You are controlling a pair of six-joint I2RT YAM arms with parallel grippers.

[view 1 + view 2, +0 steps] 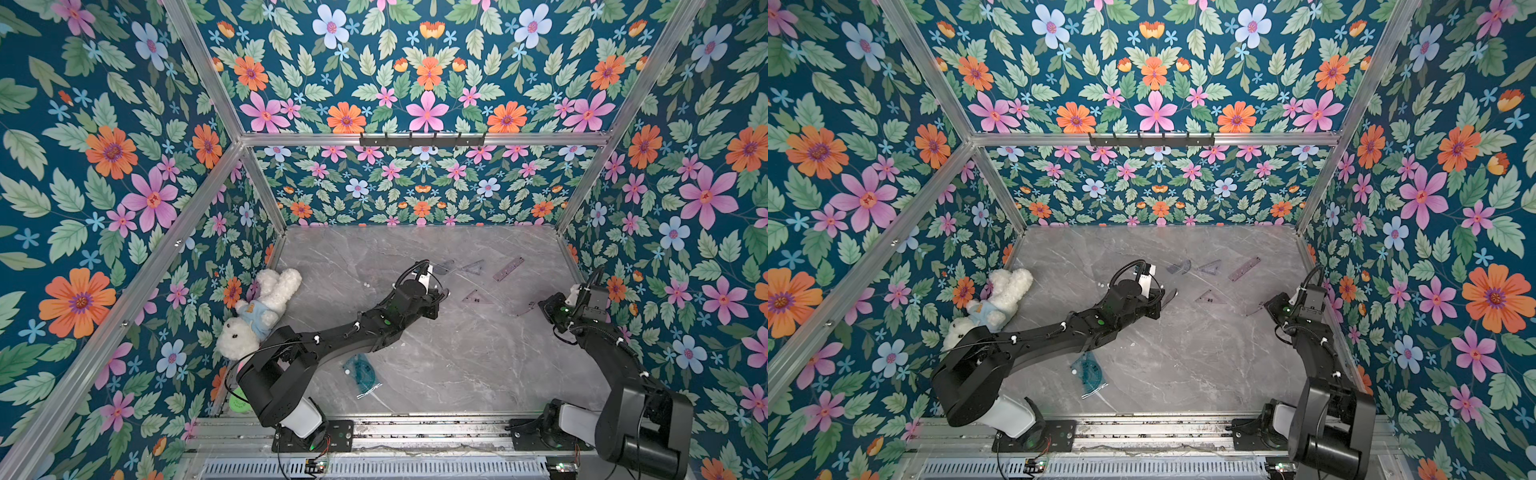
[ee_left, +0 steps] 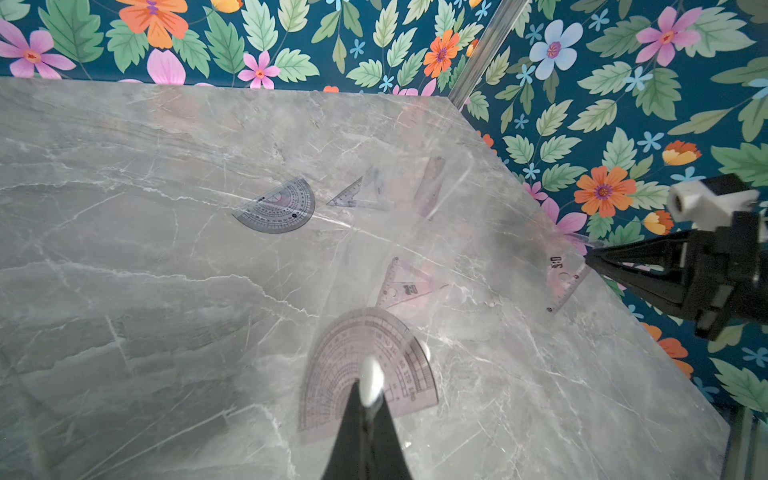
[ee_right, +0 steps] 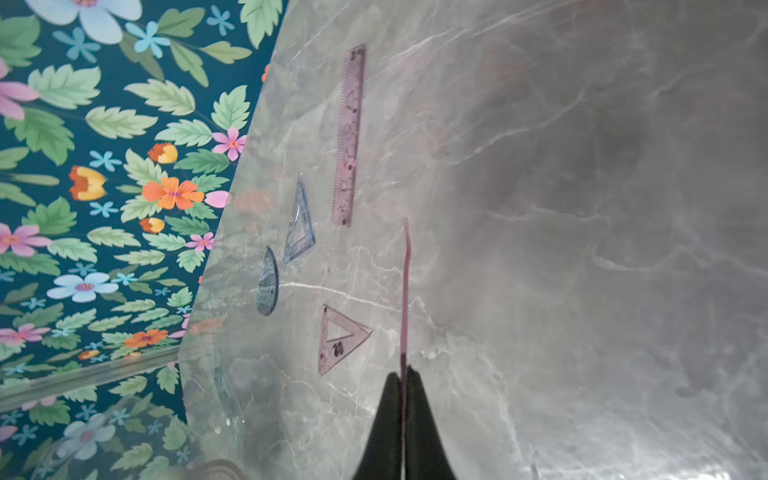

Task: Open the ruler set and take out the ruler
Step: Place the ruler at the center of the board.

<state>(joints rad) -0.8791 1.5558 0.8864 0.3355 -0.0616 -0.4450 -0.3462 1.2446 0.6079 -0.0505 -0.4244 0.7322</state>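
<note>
Two arms work over the grey marble-look tabletop (image 1: 457, 374). The left gripper (image 2: 365, 392) is clamped tight on a pink translucent half-round protractor (image 2: 361, 353). It seems to hold the set's clear plastic sleeve (image 2: 451, 187) as well, a faint film rising ahead of its tips that is hard to trace. Off to its right, the right gripper (image 3: 403, 372) pinches a pink translucent ruled triangle (image 2: 566, 282), which its own wrist camera sees edge-on. The pink translucent straight ruler (image 3: 350, 137) lies flat on the marble, well ahead of the right gripper and apart from both. A second pink set square (image 3: 338, 338) lies just ahead of the right gripper's tips, between the two grippers. A blue-tinted set square (image 3: 300, 226) and a grey half-round protractor (image 2: 276, 206) lie farther out. With the ruler out, the job looks nearly done and the last pieces appear to be coming free. To finish cleanly, the left gripper should hold the film firm while the right draws its thin piece straight away. The right should then lower the piece flat onto bare marble, clear of the set square, and let go only on contact.
</note>
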